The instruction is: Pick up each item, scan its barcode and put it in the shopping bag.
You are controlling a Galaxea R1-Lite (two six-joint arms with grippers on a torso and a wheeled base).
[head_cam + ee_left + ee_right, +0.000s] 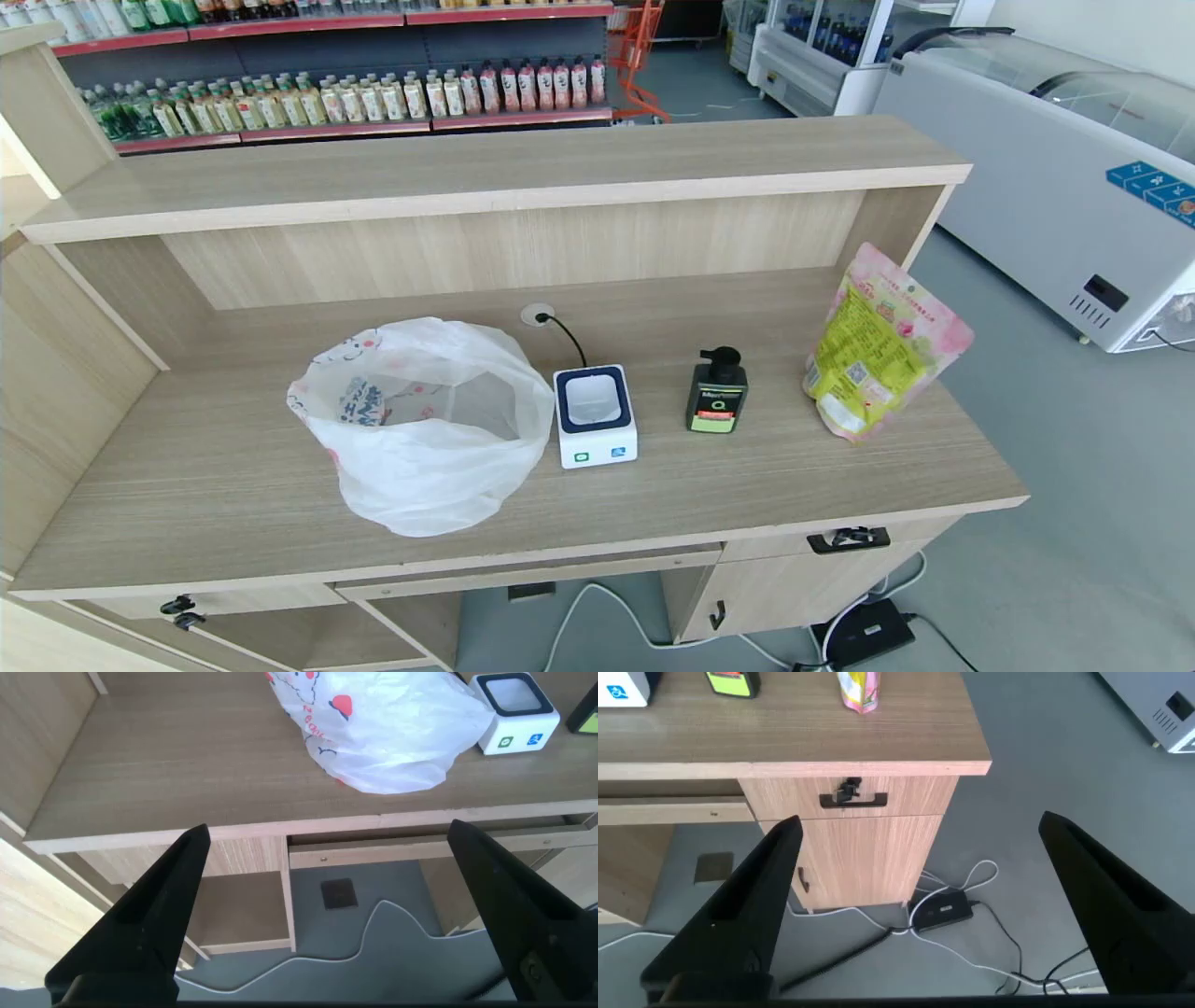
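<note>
Left gripper (329,831): fingers spread wide, holding nothing, positioned above counter-top height in front of the counter (747,485). Right gripper (920,819): likewise spread and unloaded, above counter-top height in front of the counter's right part.

Assessment: no item is in hand, and the first pick appears not yet begun.

On the wood-grain laminate top, from the robot's left:
- The shopping bag (425,425) is thin white printed film, crumpled, with its mouth gaping upward.
- The scanner (595,415) sits just beside the bag. It is a white box with a dark-framed window and a black cable behind.
- The pump bottle (717,392) is dark, rigid and upright, with a green label.
- The pouch (882,345) is glossy and soft-sided, yellow-green and pink, and stands near the right edge.

The next move probably falls to the right arm. It would reach forward, close on the bottle body or the pouch, and present the barcode to the scanner window.
</note>
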